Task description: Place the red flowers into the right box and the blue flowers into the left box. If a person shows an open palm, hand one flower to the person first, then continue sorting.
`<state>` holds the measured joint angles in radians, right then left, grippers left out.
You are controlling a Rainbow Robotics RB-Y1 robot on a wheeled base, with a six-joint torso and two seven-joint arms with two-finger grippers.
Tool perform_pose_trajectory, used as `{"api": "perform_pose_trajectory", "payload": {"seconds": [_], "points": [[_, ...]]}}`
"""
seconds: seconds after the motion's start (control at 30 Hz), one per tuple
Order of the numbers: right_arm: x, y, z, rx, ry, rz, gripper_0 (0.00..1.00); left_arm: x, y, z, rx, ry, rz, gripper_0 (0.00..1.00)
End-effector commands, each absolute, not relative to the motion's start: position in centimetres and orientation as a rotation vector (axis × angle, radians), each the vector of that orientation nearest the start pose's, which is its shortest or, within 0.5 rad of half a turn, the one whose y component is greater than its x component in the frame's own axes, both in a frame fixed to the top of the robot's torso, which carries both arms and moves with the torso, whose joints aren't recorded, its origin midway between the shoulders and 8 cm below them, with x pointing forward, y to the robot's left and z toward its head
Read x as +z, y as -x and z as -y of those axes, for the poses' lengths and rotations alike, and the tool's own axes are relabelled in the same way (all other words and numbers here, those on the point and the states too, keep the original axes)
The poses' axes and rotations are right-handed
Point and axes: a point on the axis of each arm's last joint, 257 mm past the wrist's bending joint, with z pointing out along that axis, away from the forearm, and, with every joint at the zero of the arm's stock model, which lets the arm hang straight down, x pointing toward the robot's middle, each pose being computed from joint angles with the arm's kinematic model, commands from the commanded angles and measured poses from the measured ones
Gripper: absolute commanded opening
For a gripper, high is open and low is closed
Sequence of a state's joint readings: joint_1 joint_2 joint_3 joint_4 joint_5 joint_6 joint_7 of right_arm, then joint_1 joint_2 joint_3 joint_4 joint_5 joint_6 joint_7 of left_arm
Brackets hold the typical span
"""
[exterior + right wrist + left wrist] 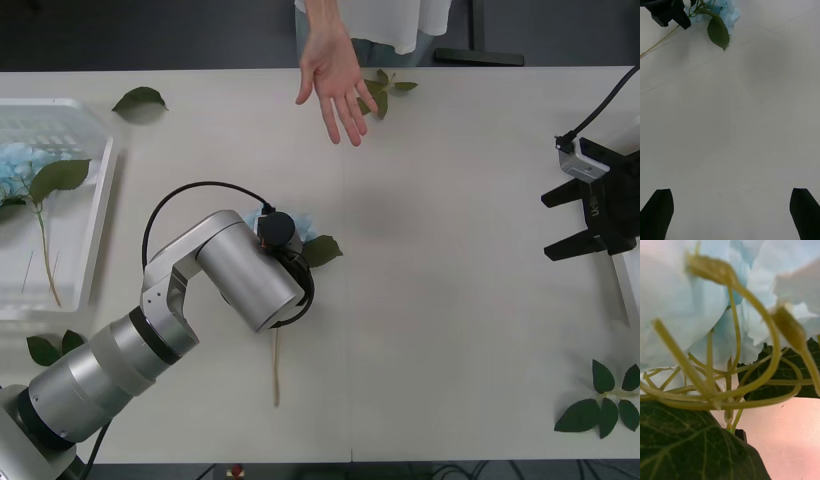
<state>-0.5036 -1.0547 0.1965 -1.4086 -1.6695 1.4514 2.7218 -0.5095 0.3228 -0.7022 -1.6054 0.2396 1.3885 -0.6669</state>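
Left gripper point(285, 262) over blue flower point(312, 240), shut on its stem; right gripper point(566, 220) spread apart, empty.

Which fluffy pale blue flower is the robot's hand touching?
The pale blue hydrangea flower on the white table's middle, under the left gripper. Its tan stem sticks out toward the robot. The other blue flower already lies in the white plastic left box.

Left end effector point(285, 262) partly hidden under its own wrist housing — fingers shut on the flower's stem. Blue flower point(312, 238) beneath it mostly covered. Right box point(633, 285) cut by frame edge. Person's hand point(333, 75) — arm cropped at top.
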Motion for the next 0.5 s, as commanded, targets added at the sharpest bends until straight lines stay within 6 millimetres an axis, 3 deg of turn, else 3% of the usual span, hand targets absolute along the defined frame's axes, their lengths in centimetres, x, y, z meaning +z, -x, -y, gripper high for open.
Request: {"api": "perform_pose_trajectory", "payload": {"seconds": [0.03, 0.37, 0.5], "points": [[-17.2, -44.8, 28.2, 0.435, 1.549, -1.987, 0.9, -33.8, -46.2, -6.1, -0.083, -0.024, -2.613, 0.0], [-17.2, -44.8, 28.2, 0.435, 1.549, -1.987, 0.9, -30.8, -48.8, -9.6, -0.013, -0.036, -2.58, 0.0], [-17.2, -44.8, 28.2, 0.435, 1.549, -1.987, 0.9, -28.7, -50.0, -9.8, -0.015, -0.084, -2.532, 0.0]]}}
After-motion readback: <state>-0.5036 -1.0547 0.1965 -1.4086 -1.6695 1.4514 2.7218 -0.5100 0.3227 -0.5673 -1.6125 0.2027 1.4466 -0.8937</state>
